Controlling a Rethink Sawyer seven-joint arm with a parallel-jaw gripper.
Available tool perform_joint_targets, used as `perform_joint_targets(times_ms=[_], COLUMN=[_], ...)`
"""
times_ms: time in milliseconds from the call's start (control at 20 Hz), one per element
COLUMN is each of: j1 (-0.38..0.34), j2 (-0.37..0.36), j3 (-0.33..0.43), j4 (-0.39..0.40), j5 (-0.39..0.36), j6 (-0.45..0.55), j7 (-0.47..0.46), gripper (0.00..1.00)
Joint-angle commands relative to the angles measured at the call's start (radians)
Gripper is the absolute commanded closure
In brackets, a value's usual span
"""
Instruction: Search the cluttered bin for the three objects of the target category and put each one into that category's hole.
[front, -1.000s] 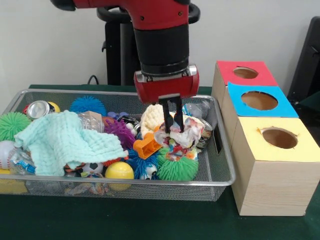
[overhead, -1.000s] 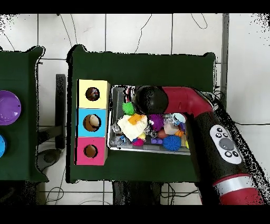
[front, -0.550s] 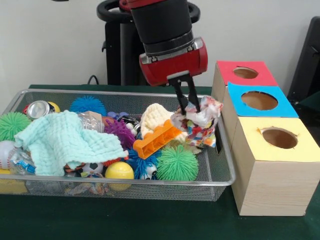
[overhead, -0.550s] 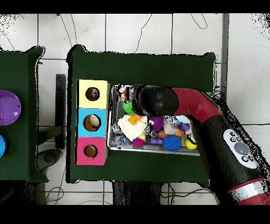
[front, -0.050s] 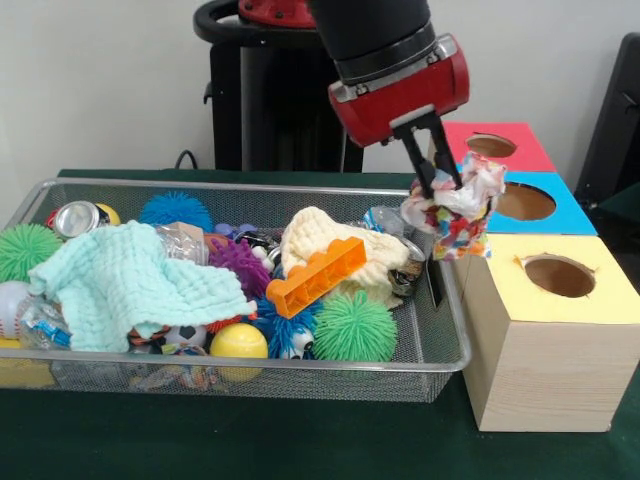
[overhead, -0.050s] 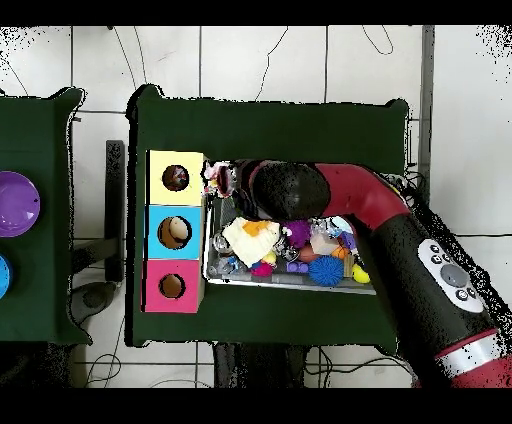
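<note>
I have the gripper (front, -0.050s: 441, 183) clamped on a crumpled multicoloured cloth (front, -0.050s: 455, 213), which hangs clear above the wire bin's (front, -0.050s: 300, 378) end rim, just beside the yellow-topped box (front, -0.050s: 553, 330) (its hole (front, -0.050s: 559, 275) sits uncovered, with the blue (front, -0.050s: 521, 201) and red (front, -0.050s: 490, 146) holes beyond it). In the bin I see an orange block (front, -0.050s: 315, 277) leaning on a cream cloth (front, -0.050s: 325, 238), a mint towel (front, -0.050s: 130, 280) and a green spiky ball (front, -0.050s: 355, 327).

Dark green table (front, -0.050s: 300, 445), wire mesh bin (front, -0.050s: 440, 355) on it, wooden three-hole box (front, -0.050s: 545, 365) just beside
</note>
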Motion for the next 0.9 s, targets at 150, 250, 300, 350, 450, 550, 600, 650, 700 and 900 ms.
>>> perform_joint_targets(times_ms=[150, 250, 300, 350, 450, 550, 600, 650, 700, 900], j1=[0.033, 0.045, 0.051, 0.056, 0.064, 0.065, 0.065, 0.063, 0.067, 0.053], j2=[0.06, 0.068, 0.07, 0.076, 0.085, 0.09, 0.092, 0.091, 0.095, 0.104], j3=[0.042, 0.03, 0.023, 0.015, 0.001, -0.006, -0.009, -0.009, -0.014, 0.001], j4=[0.016, 0.011, 0.01, 0.012, 0.017, 0.031, 0.038, 0.051, 0.053, 0.092], j5=[-0.019, -0.026, -0.029, -0.035, -0.049, -0.064, -0.072, -0.079, -0.087, -0.124], j6=[0.144, 0.142, 0.143, 0.135, 0.116, 0.092, 0.079, 0.058, 0.041, -0.053], j7=[-0.144, -0.133, -0.128, -0.122, -0.114, -0.11, -0.109, -0.103, -0.097, -0.078], gripper=[1.0, 1.0, 1.0, 1.0, 1.0, 1.0, 1.0, 1.0, 1.0, 1.0])
